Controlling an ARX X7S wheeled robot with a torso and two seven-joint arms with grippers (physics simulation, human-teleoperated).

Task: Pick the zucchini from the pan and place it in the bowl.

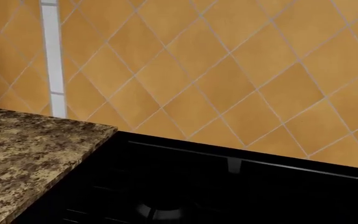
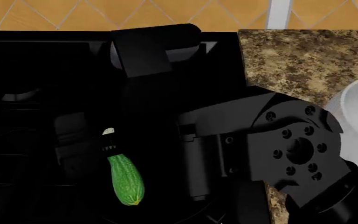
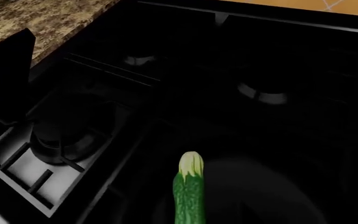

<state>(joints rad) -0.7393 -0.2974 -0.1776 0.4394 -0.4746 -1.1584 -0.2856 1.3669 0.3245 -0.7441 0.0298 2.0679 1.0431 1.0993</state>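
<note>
The small, speckled bright green zucchini [image 2: 126,178] lies in the near part of the head view, its pale tip pointing away and its yellowish end nearest; the dark surface under it merges with the black stovetop [image 2: 42,70], so the round, glossy black frying pan [image 3: 253,196] shows only as a faint curved sheen around the vegetable in the right wrist view; there the zucchini [image 3: 189,193] points its cream tip toward the burners [image 3: 263,93]. The large, glossy white bowl [image 2: 356,121] stands at the right edge on the speckled brown granite countertop [image 2: 303,60], well apart from the zucchini. The right arm's black wrist housing [image 2: 285,149] fills the near right, between zucchini and bowl; whether the right gripper is wide or narrow I cannot tell, since its fingers are lost against the black. The left arm [image 2: 145,51] is out of the head view; its camera shows only the countertop, the stovetop [image 1: 229,186] and the orange diamond-tiled wall [image 1: 229,70]; its gripper is out of sight.
</note>
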